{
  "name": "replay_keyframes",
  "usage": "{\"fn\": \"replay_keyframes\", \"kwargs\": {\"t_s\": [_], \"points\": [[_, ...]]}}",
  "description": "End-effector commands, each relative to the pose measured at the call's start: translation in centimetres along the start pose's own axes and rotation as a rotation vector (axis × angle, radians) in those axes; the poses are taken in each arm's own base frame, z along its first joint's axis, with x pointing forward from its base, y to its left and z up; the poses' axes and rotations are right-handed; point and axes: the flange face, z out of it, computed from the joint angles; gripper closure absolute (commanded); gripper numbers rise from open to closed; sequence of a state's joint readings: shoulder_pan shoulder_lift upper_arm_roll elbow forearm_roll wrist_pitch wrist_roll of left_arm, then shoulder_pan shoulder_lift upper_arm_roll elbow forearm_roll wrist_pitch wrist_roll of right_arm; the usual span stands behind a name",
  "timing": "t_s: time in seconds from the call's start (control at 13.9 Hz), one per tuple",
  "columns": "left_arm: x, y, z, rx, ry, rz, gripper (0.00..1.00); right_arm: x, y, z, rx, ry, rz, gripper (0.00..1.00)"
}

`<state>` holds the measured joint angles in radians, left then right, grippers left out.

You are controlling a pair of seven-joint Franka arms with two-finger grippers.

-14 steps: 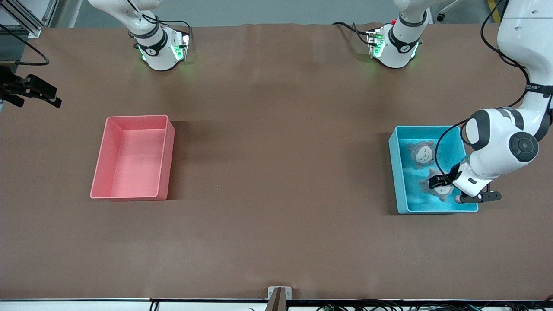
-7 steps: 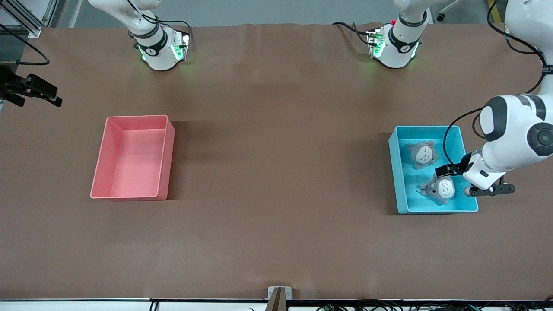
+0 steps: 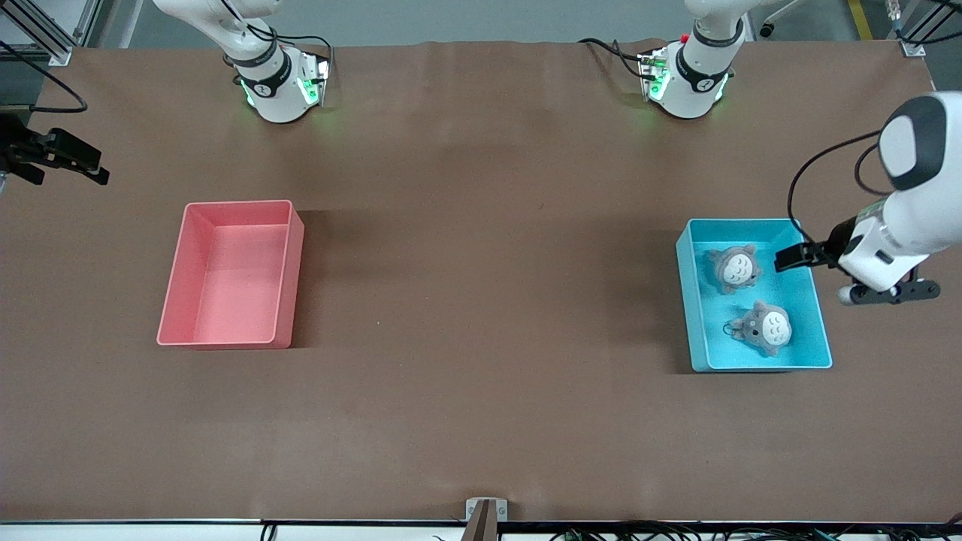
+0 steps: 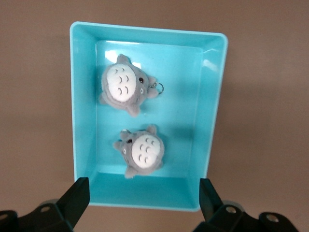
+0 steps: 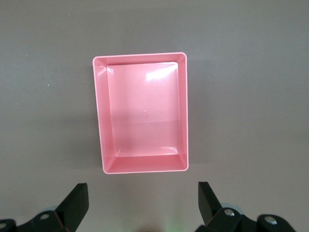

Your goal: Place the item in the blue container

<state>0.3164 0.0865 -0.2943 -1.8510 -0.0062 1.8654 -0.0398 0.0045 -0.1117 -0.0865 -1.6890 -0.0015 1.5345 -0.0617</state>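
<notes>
The brown counter (image 3: 481, 300) carries two bins, each with its long axis running near to far. The pink bin (image 3: 231, 274) sits toward the right arm's end. The blue container (image 3: 819, 330) sits toward the left arm's end and holds two grey plush toys, no lettering legible on either. The nearer plush (image 3: 766, 328) lies belly up, its ears pointing toward the right arm's end; the farther plush (image 3: 735, 268) lies beside it. A second ago the left gripper (image 3: 815, 274) was down on the nearer plush; now it has risen, jaws spread and empty, over the container's edge. The right gripper (image 5: 142, 203) waits over the counter beside the pink bin, jaws spread.
</notes>
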Motion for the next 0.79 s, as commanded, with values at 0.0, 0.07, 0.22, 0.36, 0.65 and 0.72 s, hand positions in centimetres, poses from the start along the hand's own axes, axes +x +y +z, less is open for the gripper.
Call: {"fn": "replay_keyframes", "kwargs": {"t_s": [0.0, 0.07, 0.22, 0.36, 0.65, 0.72], "points": [[-3.5, 0.4, -6.6, 0.004, 0.038, 0.012, 0.00, -0.9, -0.3, -0.3, 0.018, 0.015, -0.015, 0.00], [-4.2, 0.5, -8.9, 0.008, 0.036, 0.013, 0.00, -0.9, -0.3, -0.3, 0.018, 0.015, -0.015, 0.00], [-4.8, 1.1, -12.5, 0.008, 0.036, 0.018, 0.00, -0.8, -0.3, -0.2, 0.017, 0.015, -0.015, 0.00], [-4.6, 1.6, -14.7, 0.007, 0.075, 0.031, 0.00, -0.9, -0.5, -0.3, 0.030, 0.017, -0.016, 0.00], [-4.7, 1.7, -15.4, 0.005, 0.086, 0.020, 0.00, -0.9, -0.5, -0.3, 0.039, 0.018, -0.016, 0.00], [-4.5, 1.5, -15.1, 0.003, 0.082, 0.017, 0.00, -0.9, -0.5, -0.3, 0.039, 0.016, -0.016, 0.00]]}}
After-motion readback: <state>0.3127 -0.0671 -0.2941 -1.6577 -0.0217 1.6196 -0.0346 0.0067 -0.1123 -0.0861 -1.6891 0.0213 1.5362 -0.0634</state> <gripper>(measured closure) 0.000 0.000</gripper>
